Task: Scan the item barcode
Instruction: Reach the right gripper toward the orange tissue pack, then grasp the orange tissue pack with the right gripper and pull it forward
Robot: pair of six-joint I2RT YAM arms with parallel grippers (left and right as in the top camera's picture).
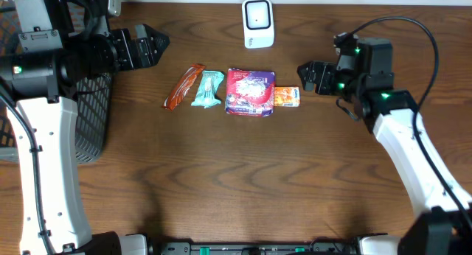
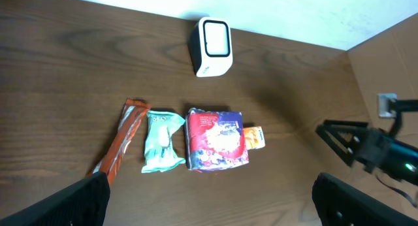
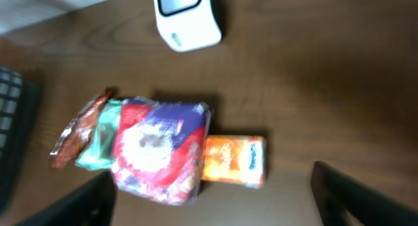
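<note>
Since the small orange box (image 1: 287, 97) lies touching the red-and-purple glossy pouch (image 1: 250, 92), midway along the brown wooden table (image 1: 221, 174) and nearer its far edge, both could be pinched together or the row shoved. The right gripper (image 1: 304, 77) is held well above it, to its right, jaws apart and empty. The left gripper (image 1: 158, 47), likewise spread, is held toward the left edge.
</note>
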